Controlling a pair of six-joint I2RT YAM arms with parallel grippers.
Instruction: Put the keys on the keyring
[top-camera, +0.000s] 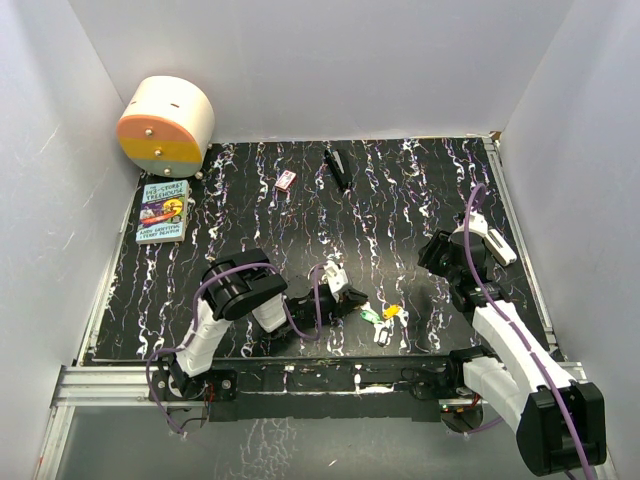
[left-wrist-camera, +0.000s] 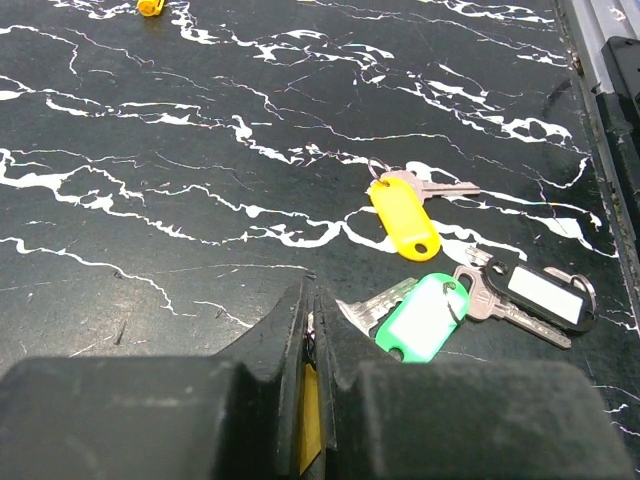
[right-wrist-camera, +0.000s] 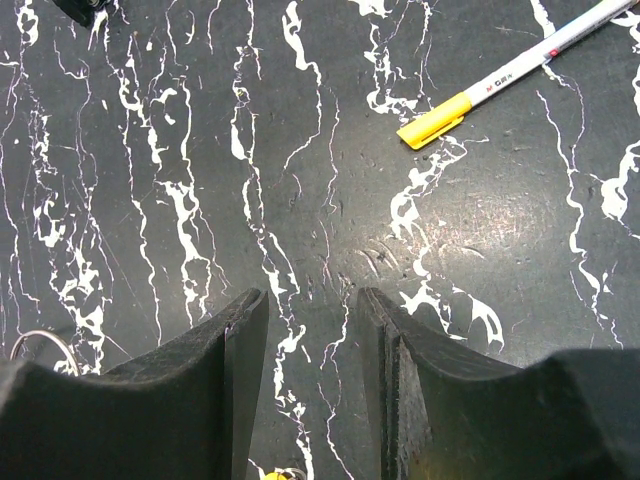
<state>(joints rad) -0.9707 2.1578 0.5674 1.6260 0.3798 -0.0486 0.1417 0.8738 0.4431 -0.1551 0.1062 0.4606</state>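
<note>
Near front edge, mid-table: green-tagged key (left-wrist-camera: 425, 318), yellow-tagged key (left-wrist-camera: 403, 215), white-labelled key (left-wrist-camera: 540, 293) clustered just beside left gripper (left-wrist-camera: 310, 290), jaws pressed together. Right gripper (right-wrist-camera: 310, 295) spread, empty; pen (right-wrist-camera: 520, 65) ahead, wire ring (right-wrist-camera: 45, 335) half-hidden by its finger.

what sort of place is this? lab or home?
Probably a lab robot cell: white walls box in a black marbled table, aluminium rail at its near edge, props like a book and keys.

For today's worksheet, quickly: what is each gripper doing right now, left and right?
Left gripper: closed; whether it pinches anything cannot be told.
Right gripper: open, holding nothing.
</note>
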